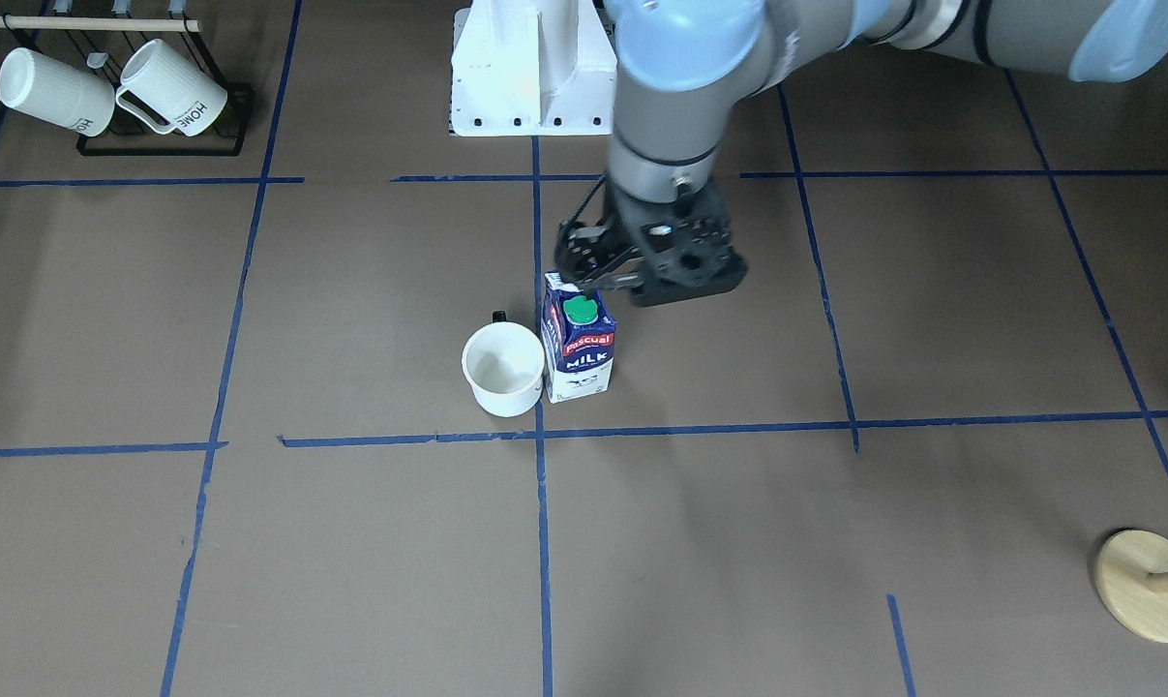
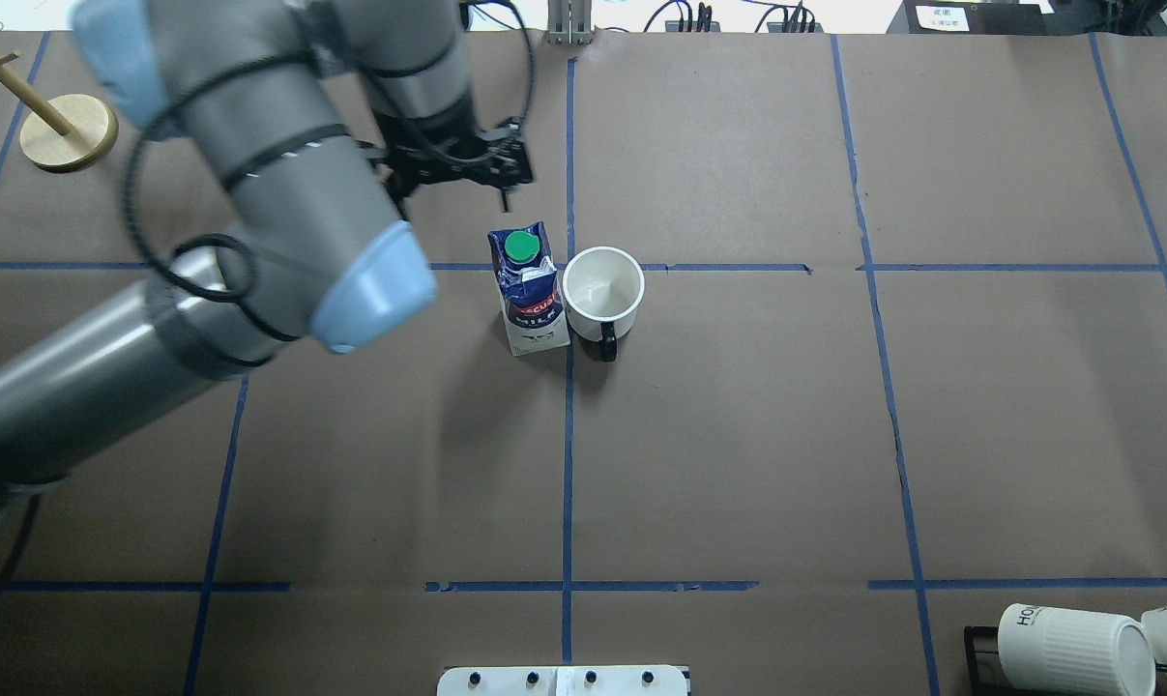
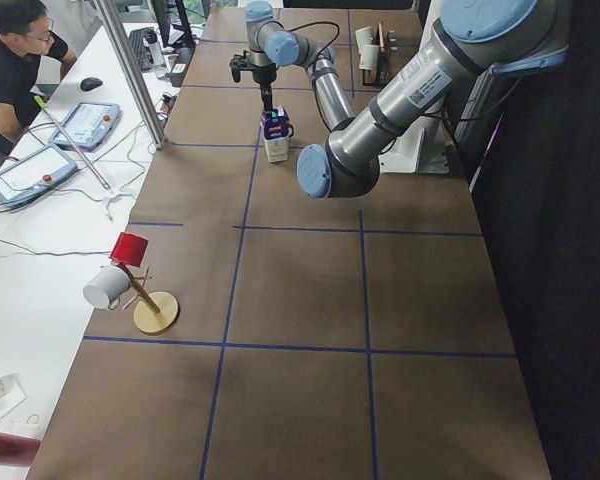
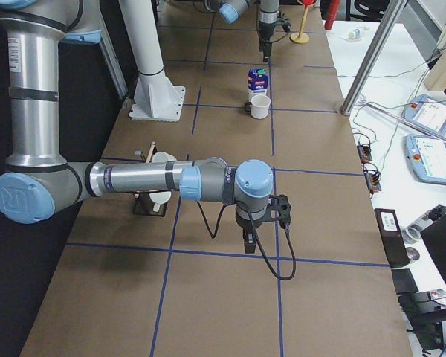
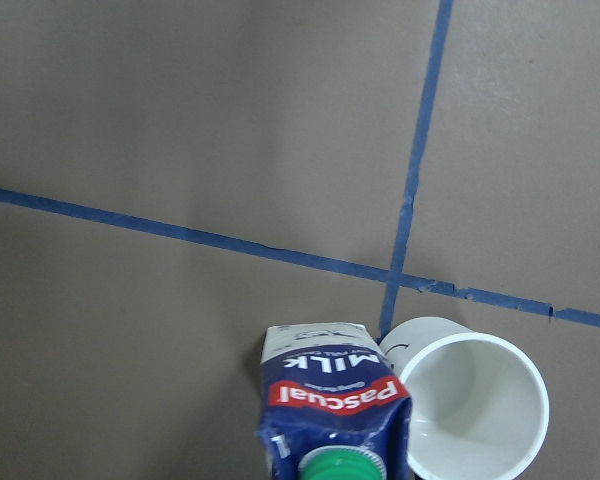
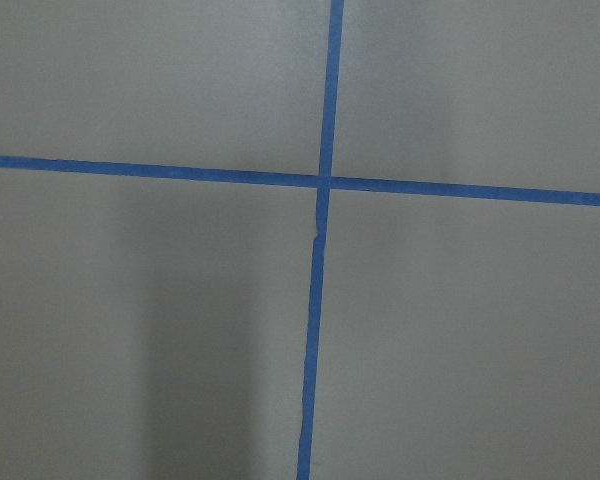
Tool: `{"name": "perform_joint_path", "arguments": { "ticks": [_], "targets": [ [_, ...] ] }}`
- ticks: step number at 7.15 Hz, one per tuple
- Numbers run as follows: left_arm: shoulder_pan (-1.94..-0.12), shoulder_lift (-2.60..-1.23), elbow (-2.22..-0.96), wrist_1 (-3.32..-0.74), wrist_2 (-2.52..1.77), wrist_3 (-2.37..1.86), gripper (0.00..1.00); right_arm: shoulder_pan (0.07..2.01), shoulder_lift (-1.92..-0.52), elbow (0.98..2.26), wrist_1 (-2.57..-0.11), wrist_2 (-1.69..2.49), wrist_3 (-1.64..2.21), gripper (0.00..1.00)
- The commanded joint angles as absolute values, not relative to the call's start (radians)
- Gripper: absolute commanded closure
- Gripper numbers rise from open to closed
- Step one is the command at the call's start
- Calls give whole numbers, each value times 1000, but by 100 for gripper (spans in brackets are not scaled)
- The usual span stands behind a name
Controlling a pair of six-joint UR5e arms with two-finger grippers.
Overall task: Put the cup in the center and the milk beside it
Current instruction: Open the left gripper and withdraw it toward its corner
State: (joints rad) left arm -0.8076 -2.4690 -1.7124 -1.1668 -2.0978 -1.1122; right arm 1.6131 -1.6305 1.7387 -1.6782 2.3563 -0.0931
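The white cup (image 2: 602, 287) stands upright just right of the center tape crossing (image 2: 568, 267), its dark handle toward the robot. The dark blue milk carton (image 2: 528, 290) with its green cap stands upright close on its left, across the vertical tape line. They also show in the front view, cup (image 1: 503, 368) and milk (image 1: 578, 348). My left gripper (image 2: 452, 198) is open and empty, above and just beyond the carton, not touching it. In the left wrist view the milk (image 5: 332, 410) and cup (image 5: 470, 405) lie at the bottom edge. My right gripper (image 4: 249, 239) hovers low over a tape crossing far away; it is open and empty.
A black rack with ribbed "HOME" mugs (image 1: 158, 97) stands at the robot's near right corner. A wooden peg stand (image 2: 66, 130) is at the far left. The white robot base (image 1: 530, 68) sits at the near edge. A person (image 3: 10, 60) sits beyond the table.
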Motion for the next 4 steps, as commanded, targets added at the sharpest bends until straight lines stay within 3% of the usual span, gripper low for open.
{"name": "perform_joint_path", "arguments": {
  "ticks": [1,4],
  "targets": [
    [-906,-2326,-1882,-1066,-2108,-939,0,1611,-1631,1736,-1677,2355,-92,0],
    [-1035,-2146,-2035,-990,-2148,-694,0,1608,-1631,1736,-1677,2355,-81,0]
  ]
}}
